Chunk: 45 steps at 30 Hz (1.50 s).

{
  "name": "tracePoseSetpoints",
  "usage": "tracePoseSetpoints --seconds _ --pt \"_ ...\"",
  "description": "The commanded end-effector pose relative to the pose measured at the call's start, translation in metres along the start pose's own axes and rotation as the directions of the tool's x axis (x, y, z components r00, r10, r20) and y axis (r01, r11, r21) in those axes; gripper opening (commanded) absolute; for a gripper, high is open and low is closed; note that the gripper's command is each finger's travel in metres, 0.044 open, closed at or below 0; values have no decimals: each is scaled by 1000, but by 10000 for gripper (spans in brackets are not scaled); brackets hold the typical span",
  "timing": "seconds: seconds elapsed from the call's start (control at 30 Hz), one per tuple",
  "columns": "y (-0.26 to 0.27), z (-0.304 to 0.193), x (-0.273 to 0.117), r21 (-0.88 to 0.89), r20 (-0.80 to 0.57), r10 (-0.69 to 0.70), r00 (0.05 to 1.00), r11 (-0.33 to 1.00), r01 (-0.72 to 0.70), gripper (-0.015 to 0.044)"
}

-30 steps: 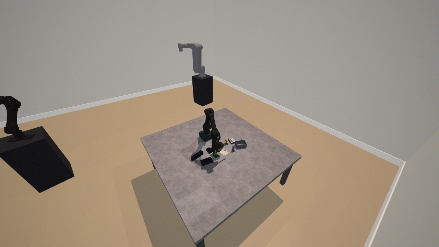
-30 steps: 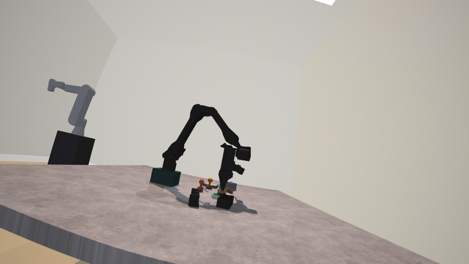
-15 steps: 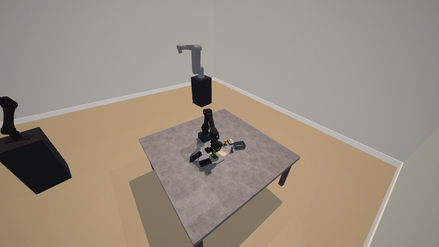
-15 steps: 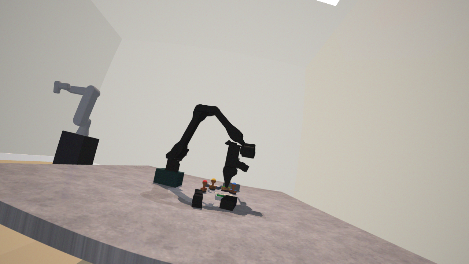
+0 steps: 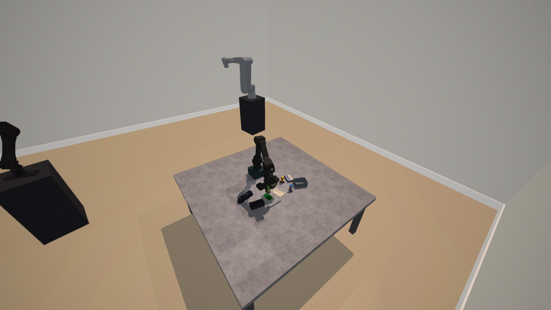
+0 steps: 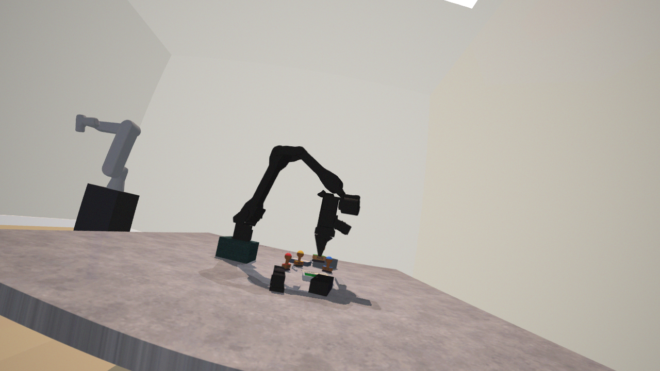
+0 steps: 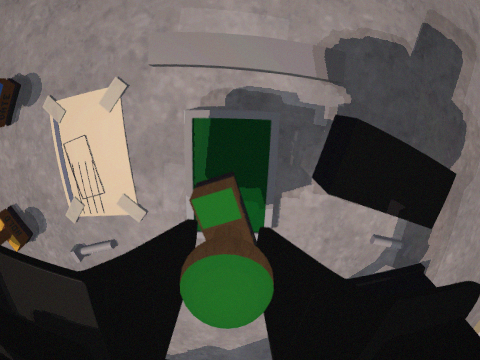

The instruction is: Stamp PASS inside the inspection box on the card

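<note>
My gripper [image 5: 267, 187] [image 6: 320, 254] [image 7: 227, 234] is shut on the green-topped stamp [image 6: 318, 258] [image 7: 226, 290], which has a brown body and a green patch on its base. It holds the stamp above the near part of the ink pad [image 5: 267, 197] [image 6: 310, 274] [image 7: 232, 145], with a gap below it in the exterior view. The stamp's underside is hidden. The cream card [image 5: 281, 192] [image 7: 107, 120] is taped at its corners, left of the pad in the wrist view. Its outlined box [image 7: 74, 139] overlaps several thin lines. No green print shows on the card.
A yellow-topped HOLD stamp [image 5: 282, 178] [image 6: 299, 258] [image 7: 16, 227] and a blue-topped DATE stamp [image 5: 290, 188] [image 6: 328, 265] [image 7: 6, 105] stand beyond the card. A red-topped stamp [image 6: 287, 260] stands nearby. Black blocks [image 5: 257, 204] [image 5: 245, 196] stand on one side of the pad. A grey tray [image 5: 300, 184] stands farther off.
</note>
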<state>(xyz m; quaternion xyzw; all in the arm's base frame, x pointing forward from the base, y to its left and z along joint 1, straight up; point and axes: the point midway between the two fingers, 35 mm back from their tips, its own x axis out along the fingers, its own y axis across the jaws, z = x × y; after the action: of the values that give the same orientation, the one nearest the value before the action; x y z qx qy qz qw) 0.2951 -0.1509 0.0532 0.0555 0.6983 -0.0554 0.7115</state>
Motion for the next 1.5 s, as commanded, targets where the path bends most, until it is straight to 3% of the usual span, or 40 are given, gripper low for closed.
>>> tracePoseSetpoints --seconds 0.0,0.8,1.47 --pt "0 2 -7 0 10 0 1000 1000 0 0" --pt "116 -6 -7 72 10 11 1000 997 -12 0" --pt "120 -6 3 74 11 12 1000 997 -12 0"
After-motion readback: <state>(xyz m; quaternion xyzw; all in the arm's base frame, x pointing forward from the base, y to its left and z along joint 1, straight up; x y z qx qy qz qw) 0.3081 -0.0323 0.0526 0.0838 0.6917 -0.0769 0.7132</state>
